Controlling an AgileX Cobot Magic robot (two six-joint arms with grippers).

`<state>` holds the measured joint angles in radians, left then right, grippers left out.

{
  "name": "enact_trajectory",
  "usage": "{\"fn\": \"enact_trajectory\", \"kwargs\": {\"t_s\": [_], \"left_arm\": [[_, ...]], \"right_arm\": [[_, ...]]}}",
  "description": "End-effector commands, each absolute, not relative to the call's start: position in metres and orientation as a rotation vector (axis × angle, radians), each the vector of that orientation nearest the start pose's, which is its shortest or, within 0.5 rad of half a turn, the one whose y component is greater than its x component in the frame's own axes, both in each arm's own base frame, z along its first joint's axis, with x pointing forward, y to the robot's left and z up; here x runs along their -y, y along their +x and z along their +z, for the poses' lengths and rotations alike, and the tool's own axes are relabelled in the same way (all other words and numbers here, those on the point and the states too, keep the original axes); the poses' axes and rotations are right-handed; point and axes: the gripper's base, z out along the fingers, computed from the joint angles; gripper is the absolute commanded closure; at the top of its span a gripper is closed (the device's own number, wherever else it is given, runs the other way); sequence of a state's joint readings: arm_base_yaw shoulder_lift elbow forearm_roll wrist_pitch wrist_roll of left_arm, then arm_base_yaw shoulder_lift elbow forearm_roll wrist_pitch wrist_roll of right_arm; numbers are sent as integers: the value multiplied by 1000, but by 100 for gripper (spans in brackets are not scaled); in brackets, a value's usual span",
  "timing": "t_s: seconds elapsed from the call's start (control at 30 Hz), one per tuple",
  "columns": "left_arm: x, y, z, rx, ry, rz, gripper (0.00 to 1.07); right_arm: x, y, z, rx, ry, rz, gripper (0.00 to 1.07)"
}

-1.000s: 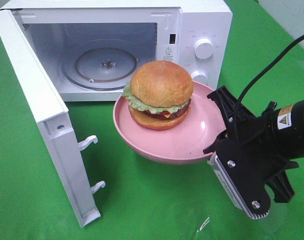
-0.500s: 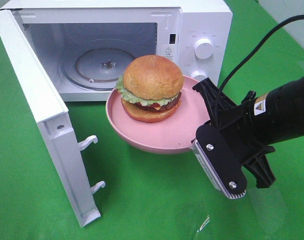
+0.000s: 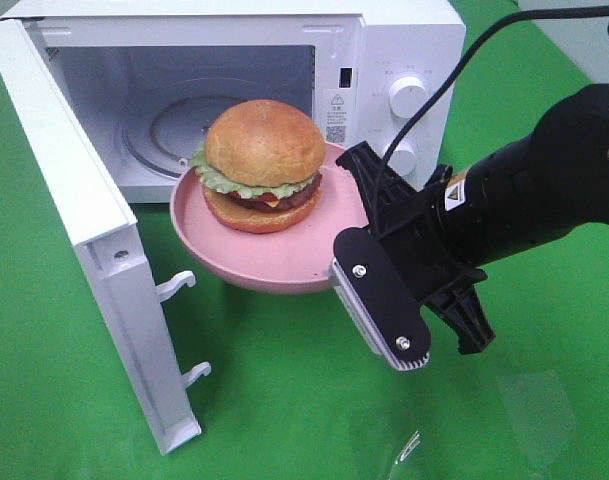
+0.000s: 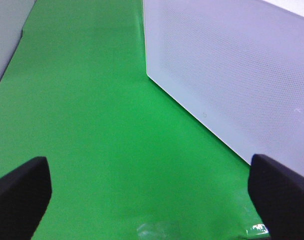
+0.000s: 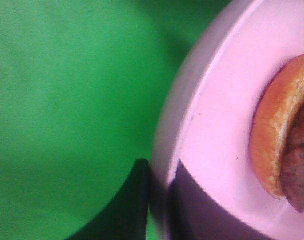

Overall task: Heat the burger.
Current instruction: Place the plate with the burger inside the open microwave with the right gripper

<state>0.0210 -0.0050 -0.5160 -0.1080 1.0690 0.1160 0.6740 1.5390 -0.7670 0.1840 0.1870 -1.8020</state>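
change: plate point(image 3: 284, 262) and burger point(image 3: 264, 165) are sitting further left than a second ago, now in front of the microwave point(image 3: 384, 40) cavity and hiding part of the turntable point(image 3: 164, 130); the right arm has moved in with them; door point(image 3: 64, 200) is staying open
burger: resting on the plate, off-centre toward the microwave, carried clear of the green cloth point(image 3: 284, 400)
right gripper point(image 3: 346, 262): pinching the plate rim on the side away from the door, jaws nearly together
left gripper point(image 4: 149, 200): hanging over the cloth, jaws spread wide, nothing between them, near a dotted white panel point(image 4: 231, 75)
count: 1 burger, 1 plate, 1 microwave, 2 knobs point(image 3: 408, 97), 2 door hooks point(image 3: 174, 285), 1 turntable
materials: glossy golden bun, frilly green lettuce, dark patty, yellow cheese; smooth shallow round pink plate; boxy white microwave; clear round turntable
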Motion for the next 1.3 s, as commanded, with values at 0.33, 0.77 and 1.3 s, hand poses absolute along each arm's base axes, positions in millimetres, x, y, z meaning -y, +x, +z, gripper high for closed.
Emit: {"fn": "enact_trajectory", "kwargs": {"t_s": [0.33,0.77,1.3], "left_arm": [[9,-11,281,-2008,98,-51,7],[9,-11,281,-2008,98,-51,7],[9,-11,281,-2008,98,-51,7]], "right_arm": [[-210,247,208,-984,-2174,-405,107],[-223,262,213,-1003,-2144,-408,107],[-241,285,205,-1039,-2147,-387,107]]}}
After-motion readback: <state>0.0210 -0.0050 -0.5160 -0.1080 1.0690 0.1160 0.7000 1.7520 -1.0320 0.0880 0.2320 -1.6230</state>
